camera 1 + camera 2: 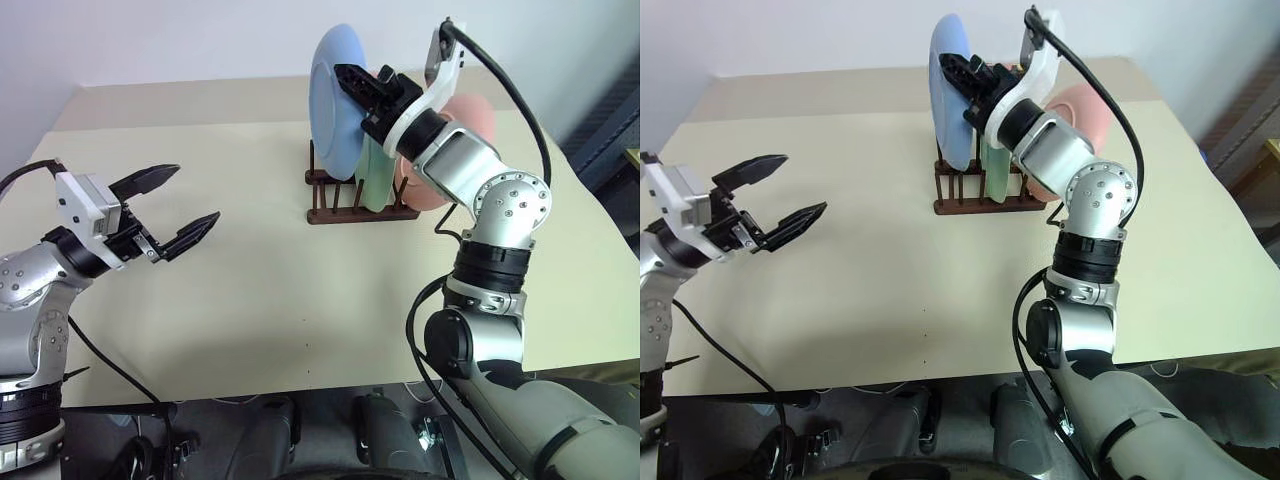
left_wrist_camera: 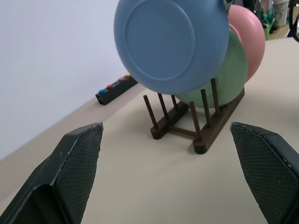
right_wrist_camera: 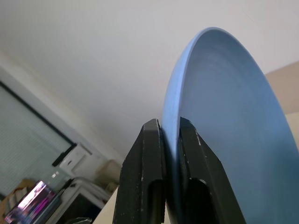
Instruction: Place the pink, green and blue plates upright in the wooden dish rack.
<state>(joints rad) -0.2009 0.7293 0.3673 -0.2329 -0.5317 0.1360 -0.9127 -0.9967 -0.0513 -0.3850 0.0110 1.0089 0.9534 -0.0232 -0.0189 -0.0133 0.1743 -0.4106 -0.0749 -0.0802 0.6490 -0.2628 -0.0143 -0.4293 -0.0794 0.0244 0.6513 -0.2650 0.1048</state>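
Note:
The blue plate (image 1: 332,100) stands on edge over the left end of the wooden dish rack (image 1: 355,213). My right gripper (image 1: 352,82) is shut on its upper rim, one finger on each face (image 3: 152,140). The plate's lower rim is down at the peg tops; I cannot tell whether it rests on the rails. Behind it the green plate (image 2: 231,70) and the pink plate (image 2: 247,37) stand upright between the pegs. My left gripper (image 1: 195,194) hangs open above the table, well to the left of the rack, with nothing between its fingers.
A small black box with coloured buttons (image 2: 114,88) lies near the table's far edge by the wall. The beige table (image 1: 300,300) stretches bare between my left gripper and the rack. My right arm (image 1: 500,200) stands just right of the rack.

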